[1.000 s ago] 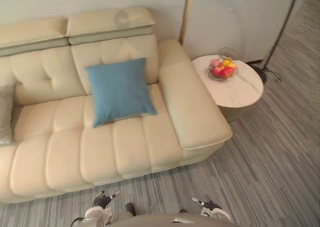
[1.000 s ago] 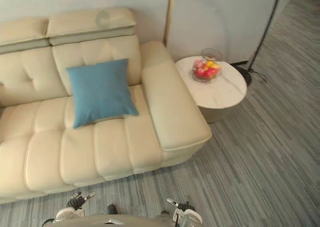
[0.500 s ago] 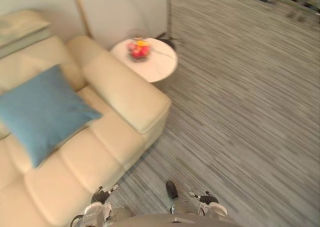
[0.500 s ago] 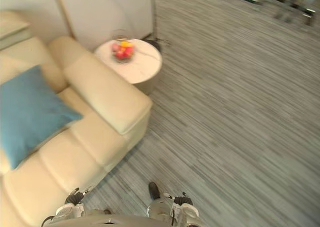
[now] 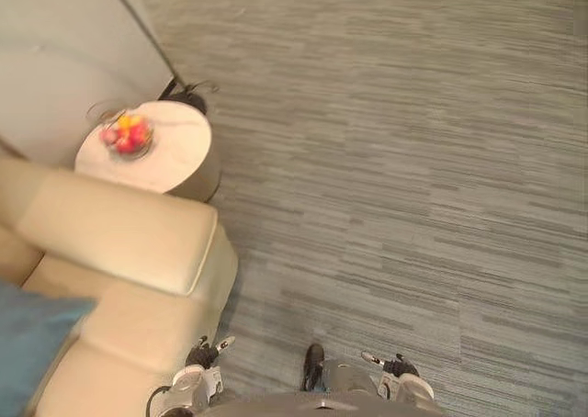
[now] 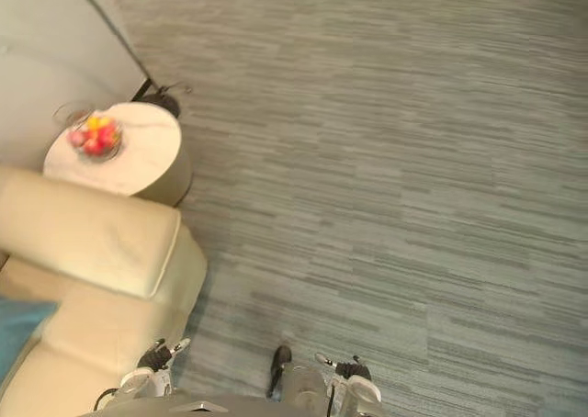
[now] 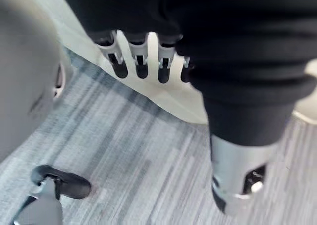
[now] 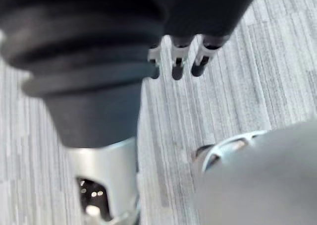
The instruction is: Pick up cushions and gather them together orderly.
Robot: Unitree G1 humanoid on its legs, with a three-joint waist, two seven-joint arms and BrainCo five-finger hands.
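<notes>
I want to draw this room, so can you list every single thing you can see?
Blue fabric cushion: one, blue, on the sofa seat, cut off at the picture's edge.
Cream leather sofa: one, cream, robot's left.
Round white side table: one, white, beside the sofa's armrest.
Clear bowl of fruit: one, red and yellow fruit, on the table.
Floor lamp base: one, black, behind the table.
Striped carpet: grey, whole floor.
Left hand: silver, open, empty, near the sofa's front.
Right hand: silver, open, empty, above the carpet.
</notes>
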